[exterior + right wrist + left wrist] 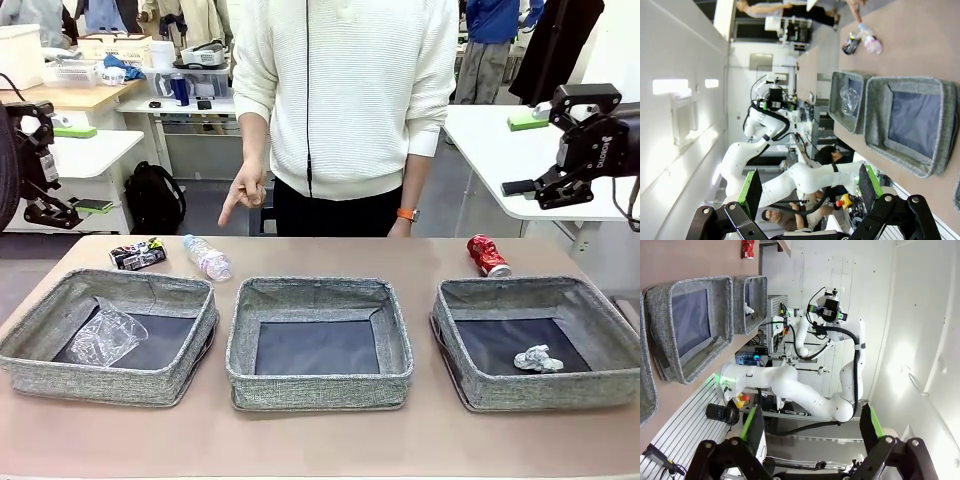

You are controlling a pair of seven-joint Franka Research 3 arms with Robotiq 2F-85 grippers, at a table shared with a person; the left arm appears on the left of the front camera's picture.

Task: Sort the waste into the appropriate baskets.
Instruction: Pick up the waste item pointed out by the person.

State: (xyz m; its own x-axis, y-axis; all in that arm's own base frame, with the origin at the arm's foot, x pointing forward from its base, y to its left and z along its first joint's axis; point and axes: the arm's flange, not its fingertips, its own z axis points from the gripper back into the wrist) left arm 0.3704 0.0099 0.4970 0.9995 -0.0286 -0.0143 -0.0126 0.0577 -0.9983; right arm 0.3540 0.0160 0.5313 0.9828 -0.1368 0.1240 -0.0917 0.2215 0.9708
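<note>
Ops: End effectors, state?

Cell: Left end effector (pixel 810 426) has its fingers spread wide with nothing between them. It's raised, off the counter's (pixel 320 440) left edge. Right end effector (pixel 807 189) is the same: fingers wide apart, empty, raised off the right edge.

Ops: Baskets?

Cell: Three in a row along the counter's near edge. Left basket (pixel 120 282) has the clear plastic wrap (pixel 105 336) lying on its floor, toward its left wall. Middle basket (pixel 318 289) sits at counter centre between the other two. Right basket (pixel 520 288) holds the crumpled paper ball (pixel 538 358), on its floor toward the near wall.

Ops: Loose waste?

Cell: All along the far edge. Crushed black can (pixel 137 255) and clear bottle (pixel 207 258) lie side by side behind the left basket. Bottle is on its side, blue cap end toward the can. Crushed red can (pixel 487 255) lies behind the right basket, just beyond its far wall, not touching it.

Ops: Person?

Cell: Standing at the far edge, centre. One hand (pixel 243 192) has the index finger pointing down at the counter, above the far edge just right of the bottle. Other hand (pixel 400 226) hangs low at the far edge, orange band on the wrist.
</note>
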